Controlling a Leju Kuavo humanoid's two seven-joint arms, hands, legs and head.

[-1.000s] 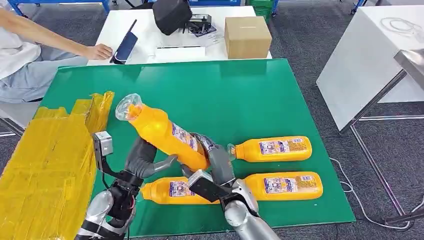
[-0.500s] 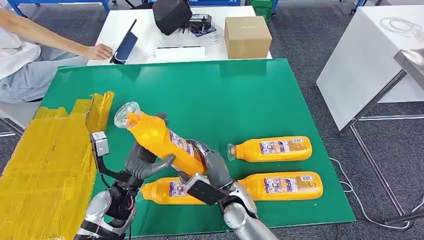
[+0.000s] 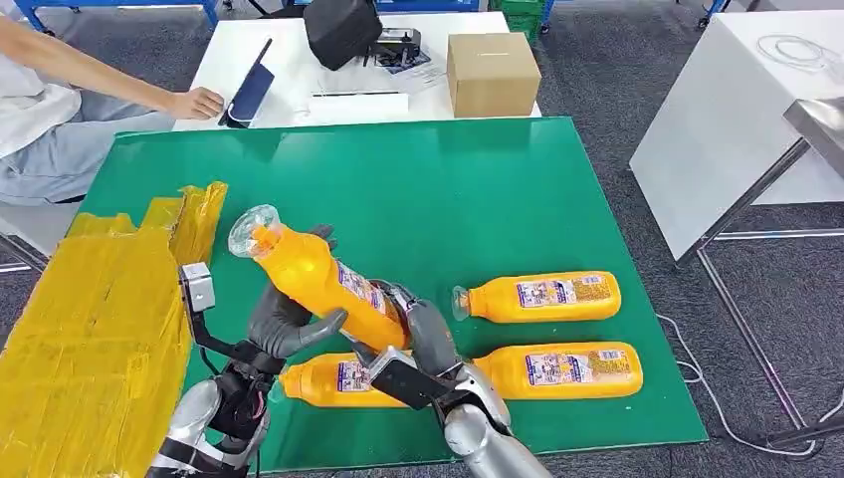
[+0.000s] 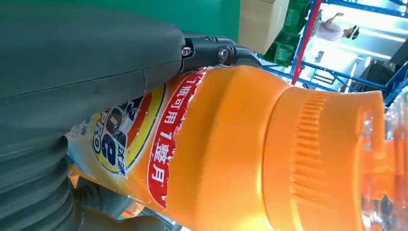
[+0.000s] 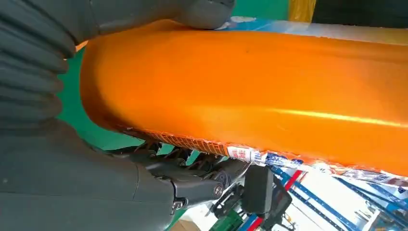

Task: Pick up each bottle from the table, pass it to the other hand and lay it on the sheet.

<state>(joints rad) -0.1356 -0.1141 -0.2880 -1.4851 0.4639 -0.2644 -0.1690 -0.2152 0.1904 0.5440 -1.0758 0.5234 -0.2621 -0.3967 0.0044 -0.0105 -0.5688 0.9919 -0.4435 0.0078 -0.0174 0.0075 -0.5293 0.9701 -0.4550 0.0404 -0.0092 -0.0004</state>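
Handover in progress. I have both hands on one orange bottle (image 3: 320, 279), lifted clear of the green table (image 3: 448, 189) and tilted, clear cap pointing up and away from the hands. My left hand (image 3: 284, 319) is open around the upper body just below the shoulder; in the left wrist view a finger (image 4: 91, 53) lies over the label's edge. My right hand (image 3: 423, 334) grips the base end; in the right wrist view its fingers (image 5: 192, 185) curl under the bottle.

Risks, as I judge them:
- If the right hand lets go before the left grip is firm, the smooth, heavy bottle may pivot about the left hand and slip base-down.
- A dropped bottle would land on the bottle directly beneath the hands (image 3: 333, 380), possibly rolling it toward the table's near edge.
- Two more bottles, one (image 3: 542, 296) beyond the right hand and one (image 3: 562, 368) beside it, could be knocked as the right arm withdraws.
- The yellow sheet (image 3: 90, 329) lies outboard of the left hand; swinging across with a loose grip risks releasing short of it.
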